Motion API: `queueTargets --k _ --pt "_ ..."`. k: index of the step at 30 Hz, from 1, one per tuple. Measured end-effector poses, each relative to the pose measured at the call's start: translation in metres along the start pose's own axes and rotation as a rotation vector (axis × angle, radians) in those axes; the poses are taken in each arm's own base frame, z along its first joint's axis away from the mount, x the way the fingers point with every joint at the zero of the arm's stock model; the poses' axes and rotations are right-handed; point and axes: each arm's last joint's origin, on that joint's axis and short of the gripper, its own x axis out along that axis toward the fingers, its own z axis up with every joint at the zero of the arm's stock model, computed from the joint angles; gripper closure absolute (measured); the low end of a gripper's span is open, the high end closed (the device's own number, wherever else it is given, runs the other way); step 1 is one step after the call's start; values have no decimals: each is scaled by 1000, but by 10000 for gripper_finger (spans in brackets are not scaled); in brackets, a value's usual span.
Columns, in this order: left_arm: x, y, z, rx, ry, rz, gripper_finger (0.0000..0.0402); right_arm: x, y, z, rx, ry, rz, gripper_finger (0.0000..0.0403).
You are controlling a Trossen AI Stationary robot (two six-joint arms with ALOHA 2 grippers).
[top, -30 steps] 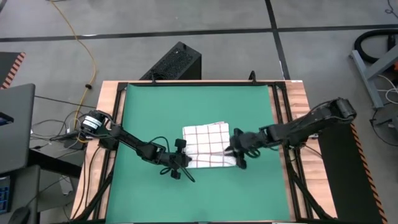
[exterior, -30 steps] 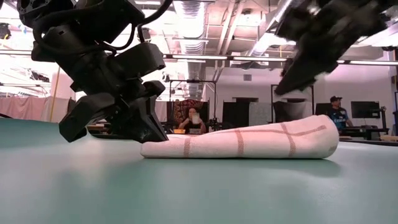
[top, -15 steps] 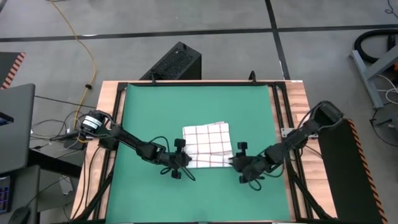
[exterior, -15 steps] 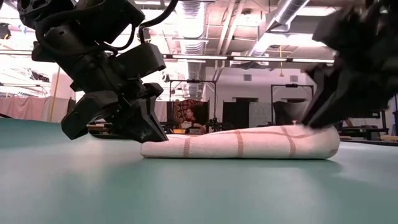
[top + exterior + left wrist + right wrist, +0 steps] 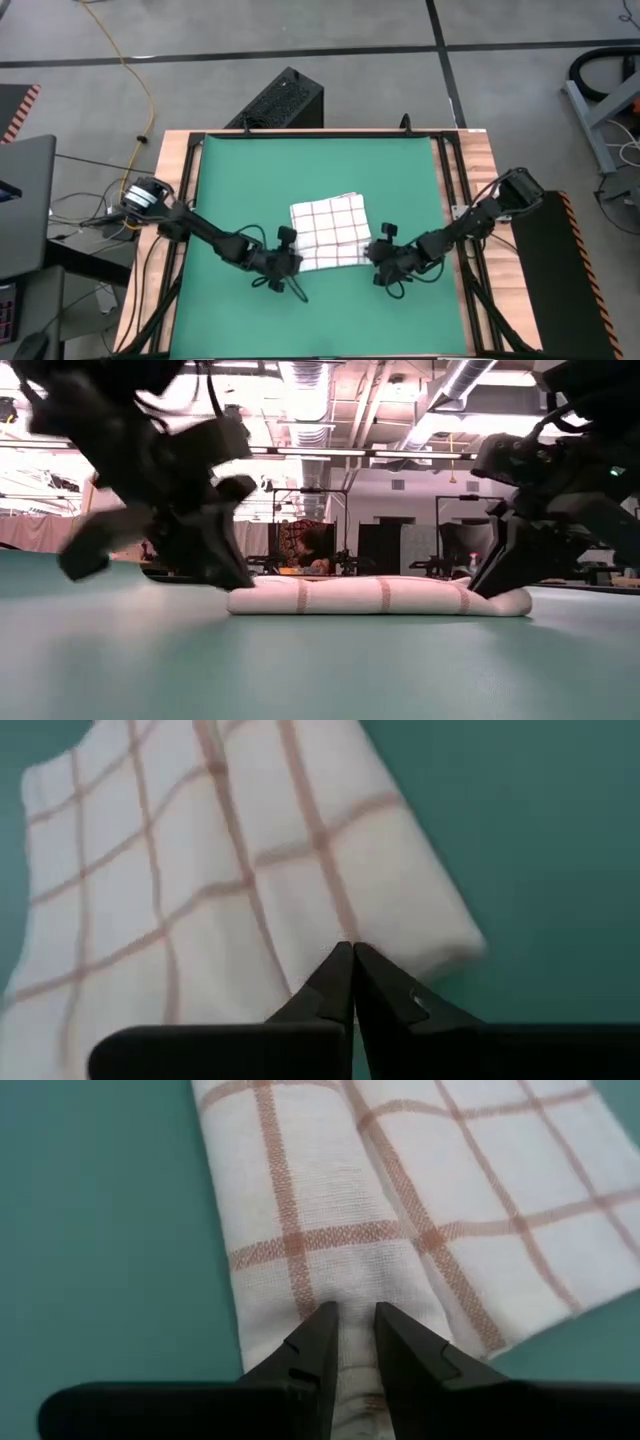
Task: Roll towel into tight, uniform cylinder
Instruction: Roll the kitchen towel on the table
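The white towel with thin red checks lies near the middle of the green mat, its near edge rolled into a low band. My left gripper is shut, low at the left end of that band. My right gripper is low at the band's right end, part open around the cloth. In the low view, the left gripper and the right gripper stand at the two ends of the towel. My left gripper has its shut fingertips over the rolled near edge, by the towel's near left corner. It comes slanting down from the table's left. I cannot tell whether they touch the cloth. My right gripper has a ridge of cloth at the right end of the rolled near edge between its two parted fingers. The fingers come low from the table's right, along the roll. The towel lies on the mat.
Black rails and a wooden rim border the mat. Bare green mat lies on all sides of the towel. A black box stands on the floor beyond the far edge. A person sits far back in the room.
My right gripper has come down from above the towel's right side, swung toward the near right, then moved left onto the towel's near right corner. The towel's right end now lies lower and flatter. My left gripper has shifted slightly toward the table's left.
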Motion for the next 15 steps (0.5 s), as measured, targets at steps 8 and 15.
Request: queueTargets --k 8,15 --pt "-27 -7 34 -14 -267 121 402 1 0 1 14 -4 14 311" --pt "14 5 21 -21 -305 117 402 2 -1 5 16 -29 26 311"
